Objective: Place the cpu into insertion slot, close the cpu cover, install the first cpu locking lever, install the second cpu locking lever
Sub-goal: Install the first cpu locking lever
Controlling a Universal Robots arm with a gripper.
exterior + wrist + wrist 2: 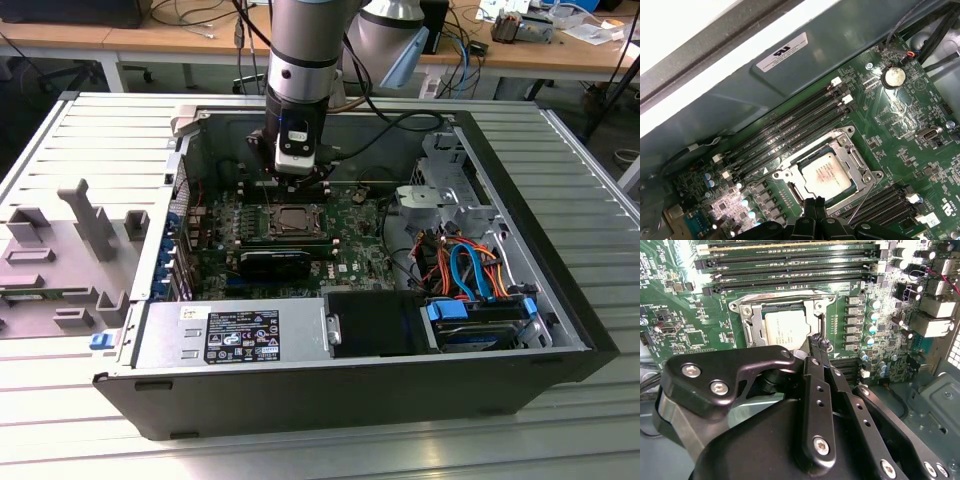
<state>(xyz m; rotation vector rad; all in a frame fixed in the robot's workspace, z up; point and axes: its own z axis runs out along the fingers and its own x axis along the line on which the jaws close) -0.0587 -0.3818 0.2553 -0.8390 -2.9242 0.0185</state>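
Dull silvery metal cpu, shiny metal cpu cover

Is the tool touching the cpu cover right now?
Cannot tell. In the second wrist view the tool overlaps the cpu cover, hiding any gap.

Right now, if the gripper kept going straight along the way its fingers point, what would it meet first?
Probably the side rim of the cpu cover, just beside the seated cpu. In the second wrist view the gripper sits right over it; contact is unclear.
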